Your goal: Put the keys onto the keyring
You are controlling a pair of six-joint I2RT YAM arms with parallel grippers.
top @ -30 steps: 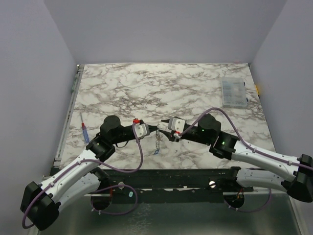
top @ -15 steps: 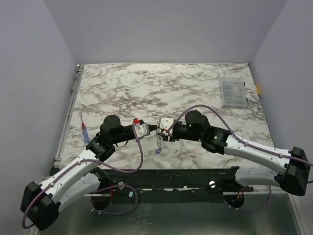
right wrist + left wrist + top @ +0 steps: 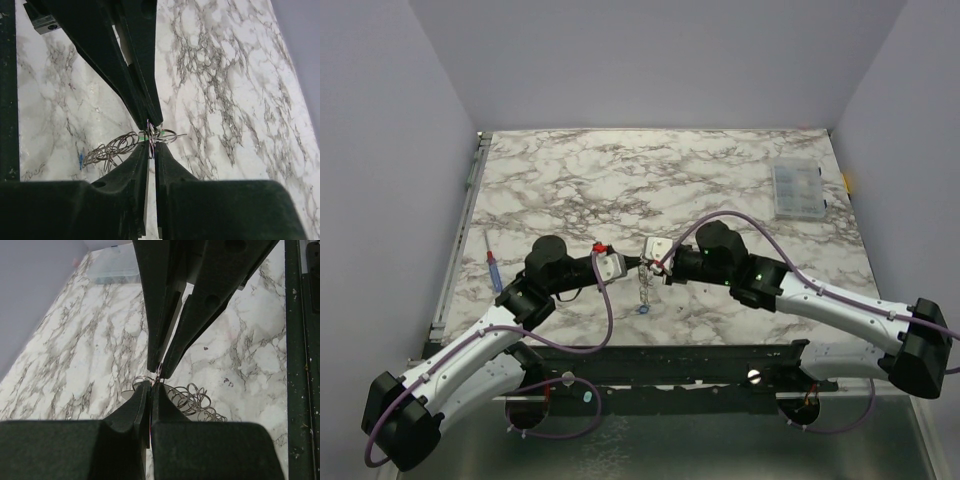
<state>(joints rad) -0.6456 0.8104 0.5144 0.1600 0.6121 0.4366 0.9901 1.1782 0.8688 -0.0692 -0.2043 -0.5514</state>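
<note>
1. The left claw (image 3: pixel 151 385) is clamped shut on the keyring (image 3: pixel 167 135) at its tip, with the chain (image 3: pixel 192 400) dangling below.
2. The right claw (image 3: pixel 152 146) meets it tip to tip, narrowed to a slit; its grip is unclear.
3. The wire looks thin, light and slippery, so pinch the rim.

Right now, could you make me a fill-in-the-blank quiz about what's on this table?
1. The left gripper and right gripper meet tip to tip at the ___.
2. A thin metal ___ trails from the keyring.
3. The clear box sits on the table's far ___ side.
4. The screwdriver lies by the ___ edge.

Missing words: keyring; chain; right; left
</note>
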